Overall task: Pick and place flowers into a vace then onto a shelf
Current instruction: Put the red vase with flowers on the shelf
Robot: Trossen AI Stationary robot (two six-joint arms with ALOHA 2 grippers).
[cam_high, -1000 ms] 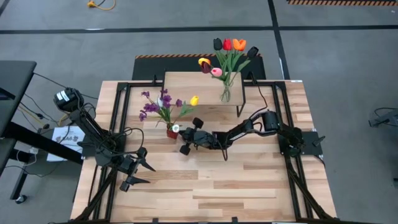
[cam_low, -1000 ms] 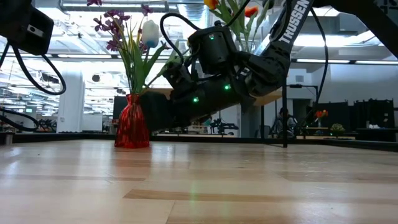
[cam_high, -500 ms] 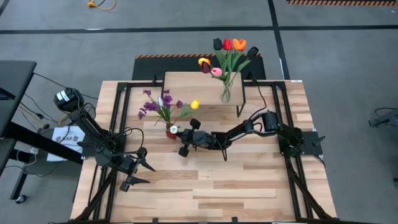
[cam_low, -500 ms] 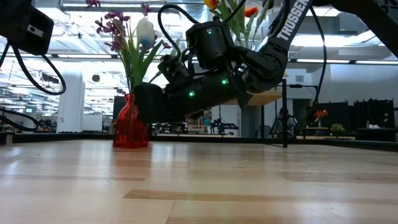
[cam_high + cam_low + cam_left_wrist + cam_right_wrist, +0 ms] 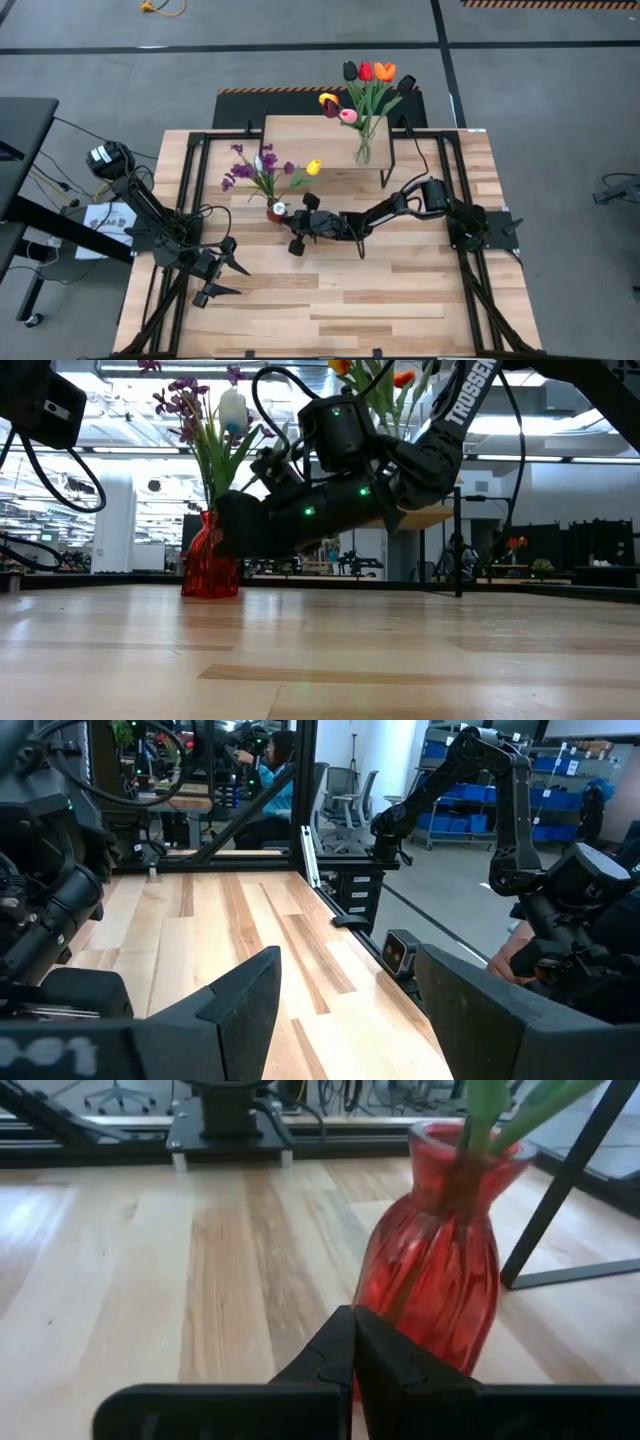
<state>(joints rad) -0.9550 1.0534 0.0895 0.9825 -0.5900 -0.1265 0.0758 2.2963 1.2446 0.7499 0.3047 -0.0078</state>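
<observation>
High view: a clear glass vase (image 5: 362,152) of tulips (image 5: 366,80) already stands on the shelf (image 5: 300,140), at about one o'clock from the table's middle. The red vase (image 5: 275,212), holding purple blossoms (image 5: 243,170) plus a white and a yellow tulip, sits on the tabletop at eleven o'clock, just off the shelf's front edge. The right gripper (image 5: 297,220) is beside it, fingers pressed together with nothing between them, tips against the glass. The left gripper (image 5: 232,280) waits partly open at seven o'clock. Lifting this vase onto the shelf appears to remain.
</observation>
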